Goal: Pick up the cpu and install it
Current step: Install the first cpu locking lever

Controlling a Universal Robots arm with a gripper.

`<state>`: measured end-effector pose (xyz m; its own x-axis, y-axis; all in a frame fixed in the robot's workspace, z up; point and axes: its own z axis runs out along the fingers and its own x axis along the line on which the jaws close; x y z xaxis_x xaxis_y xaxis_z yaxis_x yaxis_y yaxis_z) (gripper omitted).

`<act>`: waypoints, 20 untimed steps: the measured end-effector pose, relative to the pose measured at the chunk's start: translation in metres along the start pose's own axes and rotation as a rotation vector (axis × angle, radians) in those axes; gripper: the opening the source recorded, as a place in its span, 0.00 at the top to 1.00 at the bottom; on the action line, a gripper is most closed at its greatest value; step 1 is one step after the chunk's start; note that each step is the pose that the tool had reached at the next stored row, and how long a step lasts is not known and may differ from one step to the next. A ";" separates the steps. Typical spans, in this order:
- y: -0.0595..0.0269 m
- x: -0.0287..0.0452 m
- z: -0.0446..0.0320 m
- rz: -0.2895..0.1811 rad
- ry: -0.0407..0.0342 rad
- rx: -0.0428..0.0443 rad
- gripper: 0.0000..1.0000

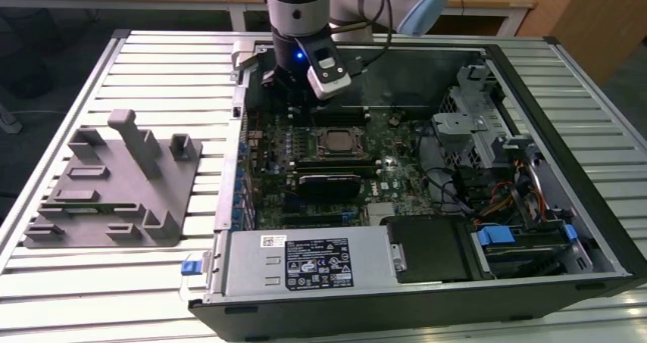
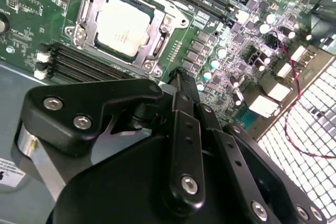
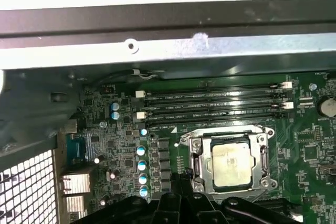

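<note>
**One gripper, empty, cpu just beside its tip**

The cpu [image 3: 230, 163] lies flat in the socket frame [image 3: 197, 145], about mid-motherboard [image 1: 395, 184], inside the open case [image 1: 607, 229]. It is square, so it has no long axis, and its edges run parallel to the memory slots [image 3: 215, 103] next to it.

The gripper [image 3: 179, 179] hangs over the board by the slot ends, near the case's far wall. From there the cpu sits toward the case's near wall and the exterior view's right. In the first wrist view the tip is just off one socket corner, not above the chip.

The jaws look closed together with nothing between them, judged from both wrist views.

Hard to make out:
- The wrist housing hides the tip in the exterior view.
- The height above the board cannot be told.
- Whether the frame is latched over the chip is unclear.
</note>
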<state>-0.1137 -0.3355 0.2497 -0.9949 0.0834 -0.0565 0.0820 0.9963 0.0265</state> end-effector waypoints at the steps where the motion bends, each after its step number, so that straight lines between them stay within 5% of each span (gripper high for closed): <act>1: -0.0001 0.0013 -0.0001 0.000 -0.0002 0.0001 0.89; 5: -0.0006 0.0079 -0.0005 -0.004 -0.0002 -0.0029 0.89; 9: -0.0008 0.0095 -0.0006 -0.009 0.0034 -0.0447 0.89; 14: -0.0011 0.0130 -0.0007 -0.033 0.0055 -0.0586 0.89; 18: -0.0011 0.0133 -0.0006 -0.056 0.0082 -0.0809 0.89; 20: -0.0011 0.0133 -0.0007 -0.062 0.0098 -0.0996 0.89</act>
<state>-0.1271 -0.3355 0.2496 -0.9985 0.0210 -0.0513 0.0146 0.9924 0.1224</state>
